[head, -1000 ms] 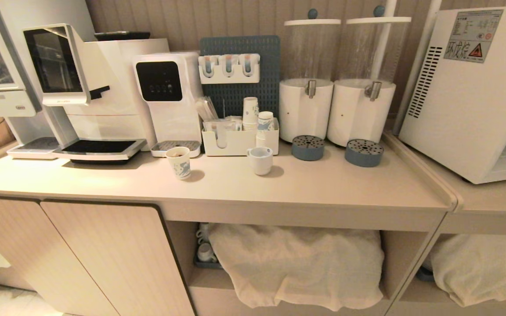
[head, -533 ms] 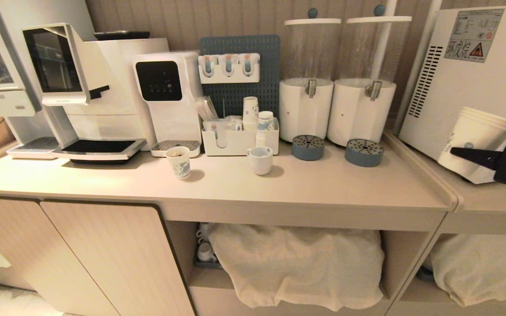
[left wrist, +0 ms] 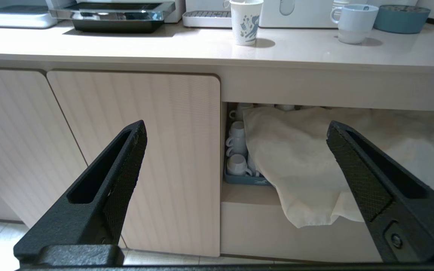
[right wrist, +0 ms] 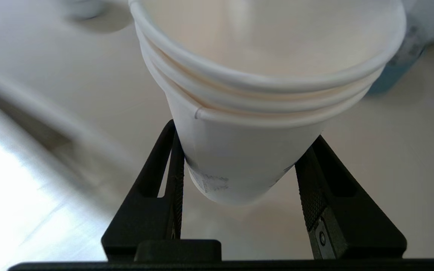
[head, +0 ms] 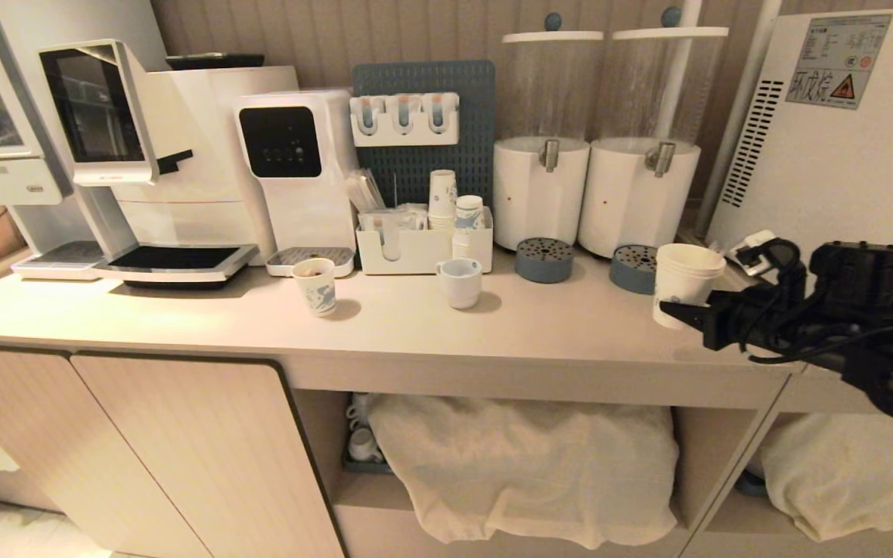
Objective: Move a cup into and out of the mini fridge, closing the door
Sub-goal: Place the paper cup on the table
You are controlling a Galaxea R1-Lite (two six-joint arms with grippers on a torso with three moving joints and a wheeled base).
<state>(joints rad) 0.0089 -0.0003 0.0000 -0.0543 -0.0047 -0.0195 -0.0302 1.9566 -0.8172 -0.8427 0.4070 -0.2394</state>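
Holding risk, largest item first —

fridge: white box at the far right of the counter, vent slots and warning sticker facing the camera. Its front and the door are out of frame, so whether the door is open or closed cannot be told. Likely risk: an arm swinging back toward it could clip the casing.

counter: pale top, with a raised lip at its right end close under the arm. A low carry could catch the cup's base on that lip.

right gripper: clamped on the cup low down, near its base, reaching in from the right. Such a low grip leaves the wide top free to lever over if the wrist turns fast.

left gripper: released, jaws wide, nothing between them; parked low in front of the cabinet doors, no part in this step.

cup: upright at the near right of the counter, just in front of the right blue drip tray. Whether its base rests on the top or hangs just clear cannot be told. Stacked rims show in the right wrist view, so it looks nested; an inner cup could slide out if tipped.

mug: well to the left, out of the path.
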